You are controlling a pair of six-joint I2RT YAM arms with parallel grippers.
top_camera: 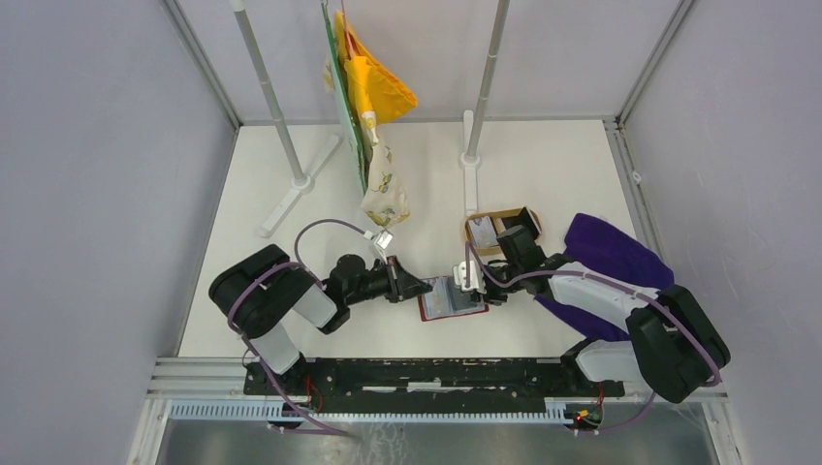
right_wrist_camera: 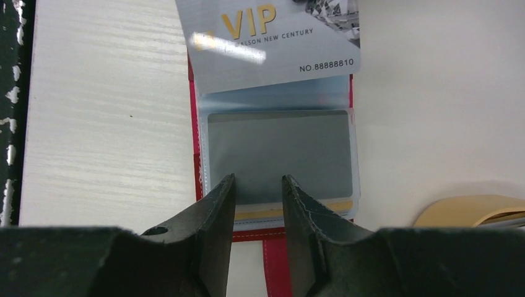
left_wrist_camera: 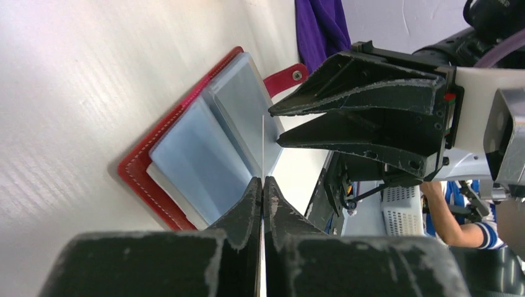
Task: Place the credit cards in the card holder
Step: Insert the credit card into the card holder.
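Observation:
The dark-red card holder [top_camera: 452, 300] lies open on the table between the arms, its clear sleeves up; it also shows in the left wrist view [left_wrist_camera: 139, 172] and the right wrist view [right_wrist_camera: 197, 124]. My left gripper [left_wrist_camera: 263, 179] is shut on a pale silver credit card printed "VIP" [right_wrist_camera: 272, 46], seen edge-on in the left wrist view [left_wrist_camera: 263, 145]. The card's end sits at the mouth of a sleeve. A grey card [right_wrist_camera: 278, 154] lies in the sleeve below. My right gripper [right_wrist_camera: 259, 182] is open, its fingers over the holder's snap-tab edge.
An oval wooden tray [top_camera: 530, 217] holding more cards [top_camera: 482, 230] stands just behind the right gripper; its rim shows in the right wrist view [right_wrist_camera: 470, 210]. A purple cloth [top_camera: 616, 252] lies at the right. A rack with hanging yellow cloths [top_camera: 373, 87] stands at the back.

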